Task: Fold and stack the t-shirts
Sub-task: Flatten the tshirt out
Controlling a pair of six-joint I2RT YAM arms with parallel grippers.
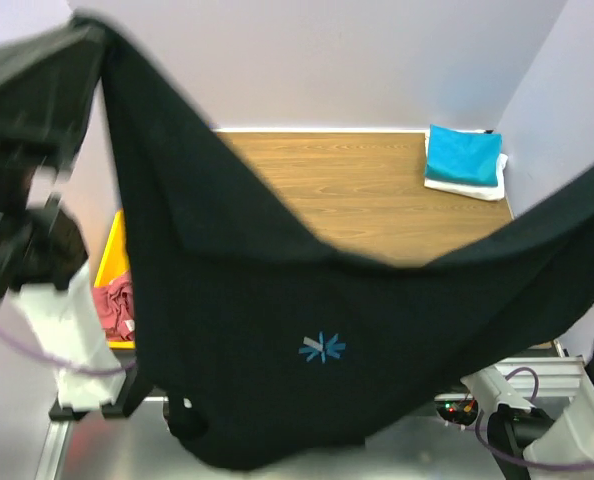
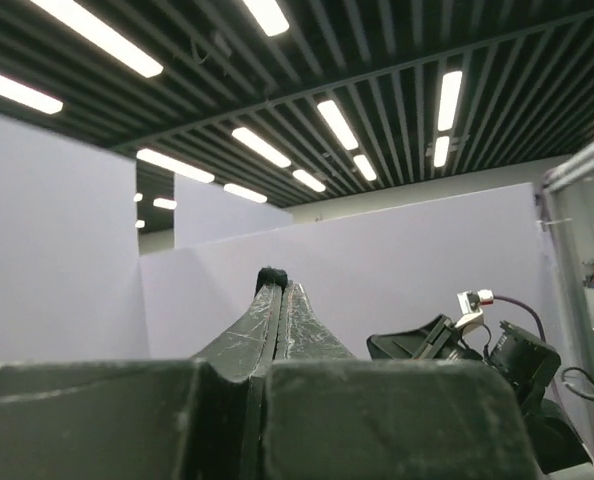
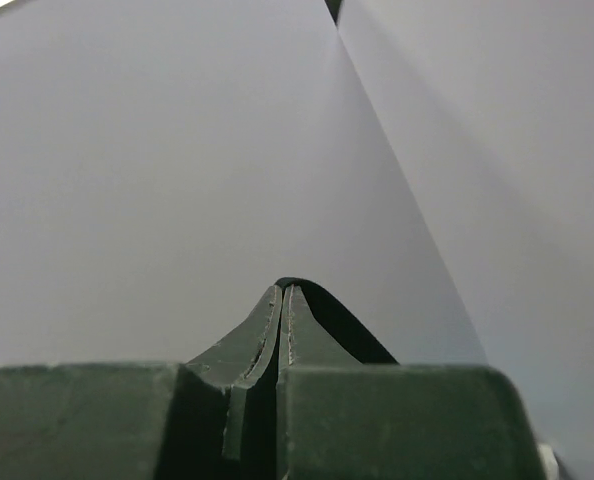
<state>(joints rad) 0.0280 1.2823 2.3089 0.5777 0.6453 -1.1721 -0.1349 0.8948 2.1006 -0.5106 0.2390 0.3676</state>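
The large black t-shirt (image 1: 277, 330), with a small blue logo, hangs spread in the air between my two grippers and sags in the middle. My left gripper (image 1: 85, 28) holds its upper left corner high up. In the left wrist view the gripper (image 2: 275, 285) is shut on a tuft of black cloth (image 2: 271, 274). My right gripper (image 3: 285, 288) is shut on a black cloth edge (image 3: 352, 325); in the top view it is past the right edge. A folded teal shirt (image 1: 463, 155) lies on a white one (image 1: 469, 187) at the back right. The pink shirt is out of view.
A yellow tray (image 1: 111, 248) at the table's left edge holds the dusty red shirt (image 1: 114, 303). The wooden table (image 1: 357, 190) shows behind the hanging shirt. White walls close in the back and right. The right arm's base (image 1: 537, 420) is at the bottom right.
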